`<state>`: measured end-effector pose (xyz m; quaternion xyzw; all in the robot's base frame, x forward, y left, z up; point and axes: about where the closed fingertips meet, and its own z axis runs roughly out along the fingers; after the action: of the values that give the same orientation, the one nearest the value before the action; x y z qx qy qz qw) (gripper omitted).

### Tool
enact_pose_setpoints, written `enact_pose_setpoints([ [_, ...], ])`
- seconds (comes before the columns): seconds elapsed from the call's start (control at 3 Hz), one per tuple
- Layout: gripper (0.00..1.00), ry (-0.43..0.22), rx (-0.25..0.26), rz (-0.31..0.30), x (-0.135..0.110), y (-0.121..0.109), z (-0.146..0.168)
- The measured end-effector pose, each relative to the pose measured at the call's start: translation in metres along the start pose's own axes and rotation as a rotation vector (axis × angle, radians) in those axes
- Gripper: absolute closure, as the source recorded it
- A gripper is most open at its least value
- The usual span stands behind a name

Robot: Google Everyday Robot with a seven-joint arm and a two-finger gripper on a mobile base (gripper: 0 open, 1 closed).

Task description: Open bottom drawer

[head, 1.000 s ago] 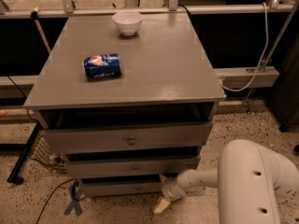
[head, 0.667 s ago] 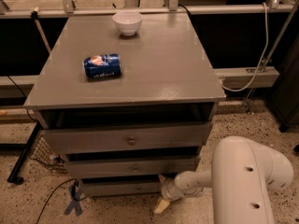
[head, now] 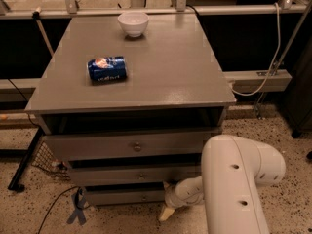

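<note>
Since a second ago, your arm's [head: 239, 179] big white link has swung left across the lower right of the camera view and now covers more of the floor [head: 287, 135] beside the cabinet [head: 156, 67]; the gripper [head: 166, 212] itself has hardly shifted. You have it low down, near the floor, at the right end of the bottom drawer [head: 122, 197], with one pale tip pointing down and to the left, below the drawer front. The gripper is spread open; you cannot tell from here whether it touches the drawer. The bottom drawer is the lowest of the three grey fronts, directly under the middle drawer [head: 112, 174], and its small round knob [head: 144, 197] sits at the centre of the front, just left of your gripper and not held by it. How far the drawer stands out from the cabinet cannot be judged. The top drawer [head: 97, 146] lies above both, under a dark gap below the cabinet top. On that top a blue can [head: 107, 68] lies on its side toward the left, and a white bowl [head: 133, 22] stands near the back edge, well apart from the can.
</note>
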<state>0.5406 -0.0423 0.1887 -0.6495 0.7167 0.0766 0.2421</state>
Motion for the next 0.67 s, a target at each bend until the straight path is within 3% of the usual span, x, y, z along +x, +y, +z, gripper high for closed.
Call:
enact_pose_setpoints([
  [0.33,0.00,0.048,0.012,-0.015,0.0078,-0.0233,0.0299],
  [0.67,0.00,0.048,0.012,-0.015,0.0078,-0.0232,0.0300],
])
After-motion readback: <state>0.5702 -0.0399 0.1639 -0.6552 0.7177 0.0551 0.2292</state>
